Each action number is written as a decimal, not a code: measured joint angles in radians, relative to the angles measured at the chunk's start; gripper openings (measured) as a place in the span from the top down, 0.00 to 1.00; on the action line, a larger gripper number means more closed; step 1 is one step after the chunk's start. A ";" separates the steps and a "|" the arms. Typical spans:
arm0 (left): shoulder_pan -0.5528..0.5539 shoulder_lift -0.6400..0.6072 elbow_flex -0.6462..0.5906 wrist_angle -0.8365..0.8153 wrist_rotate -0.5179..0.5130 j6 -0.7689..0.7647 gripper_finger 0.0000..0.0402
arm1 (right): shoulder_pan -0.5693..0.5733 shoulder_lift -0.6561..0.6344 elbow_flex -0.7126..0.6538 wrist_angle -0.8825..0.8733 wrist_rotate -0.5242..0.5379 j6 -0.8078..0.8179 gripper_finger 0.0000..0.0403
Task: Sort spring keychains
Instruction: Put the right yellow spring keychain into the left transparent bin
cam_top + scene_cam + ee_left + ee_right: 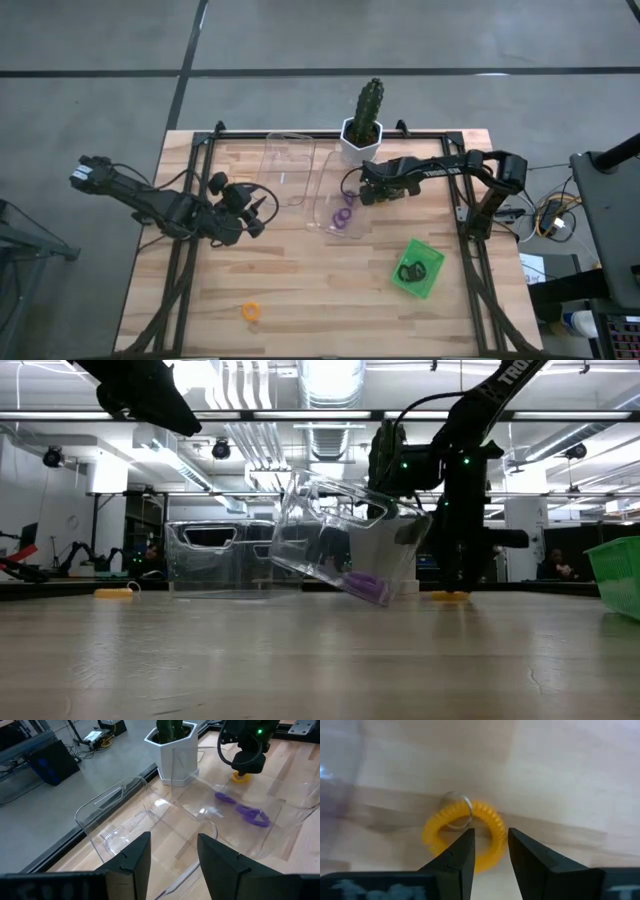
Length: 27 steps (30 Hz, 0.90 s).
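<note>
An orange spring keychain (451,816) with a metal ring lies on the wood beside the clear tray (322,200) that holds purple keychains (342,216). My right gripper (490,839) is open and points down over it. That tray sits tilted in the low view (330,530), with one side raised. Black keychains (410,270) lie in the green tray (432,282). Another orange keychain (251,312) lies near the table's near edge. My left gripper (268,208) is open and hovers left of the trays. My right gripper comes from above, pointing down. One finger (462,851) stands inside the orange keychain's loop and the other outside it, so the near arc of the coil (489,856) lies between them. The keychain lies flat on the table. I cannot tell whether the fingers touch it.
A second clear tray (290,165) stands left of the tilted one, in front of my left gripper (174,855). A cactus in a white pot (362,128) stands at the far edge, close behind the right gripper. Bare wood spreads across the near half of the table.
</note>
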 joint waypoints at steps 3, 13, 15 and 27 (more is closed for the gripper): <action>0.000 0.000 0.000 0.000 0.000 0.000 0.62 | 0.000 0.000 0.000 0.038 -0.003 -0.003 0.72; 0.000 0.000 0.000 0.000 0.000 0.002 0.62 | 0.000 -0.005 0.001 0.061 -0.002 -0.028 0.72; 0.000 0.000 0.000 0.000 0.000 0.002 0.62 | 0.000 -0.006 0.001 0.061 -0.002 -0.030 0.72; 0.000 0.000 0.000 0.000 0.000 0.021 0.62 | 0.000 -0.040 0.000 0.076 0.022 -0.055 0.72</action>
